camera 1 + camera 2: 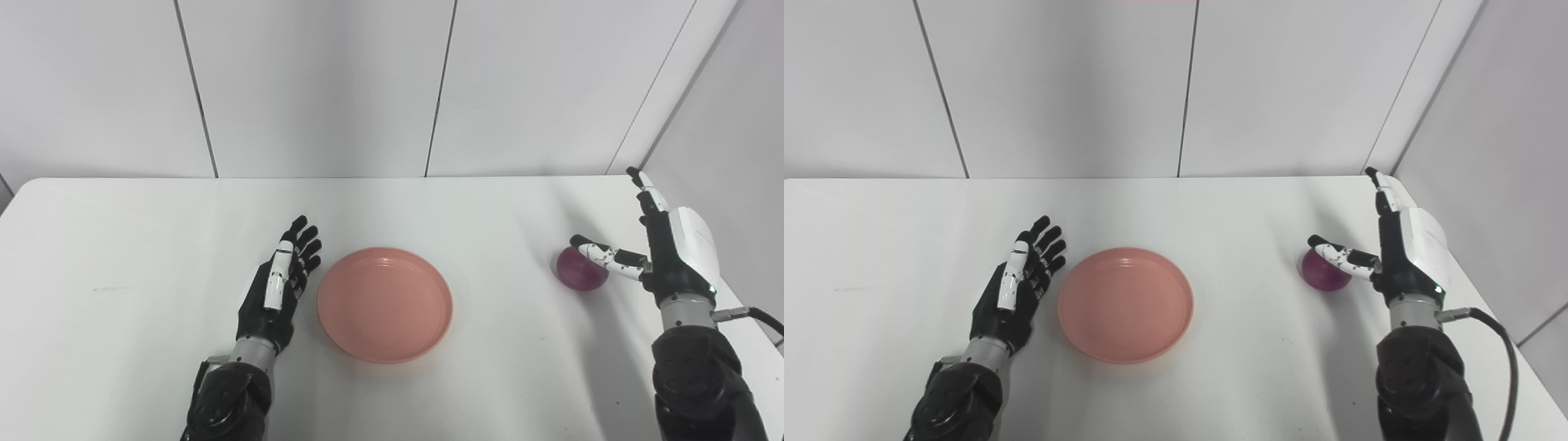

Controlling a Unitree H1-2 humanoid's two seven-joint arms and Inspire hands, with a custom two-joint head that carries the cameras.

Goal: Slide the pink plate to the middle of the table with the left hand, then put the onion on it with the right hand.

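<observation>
From the left eye view, the left hand (275,288) lies flat-edged on the white table (122,245), fingers straight and loosely spread, holding nothing, just beside the pink plate (385,304) and apart from its rim. The plate sits near the middle of the table. On the far right the right hand (664,245) stands upright with fingers extended and its thumb reaching over the top of the red onion (580,269); whether the thumb touches the onion cannot be told. The onion rests on the table, well apart from the plate.

From the right eye view, a black cable (1500,343) trailing from the right wrist shows in fuller length.
</observation>
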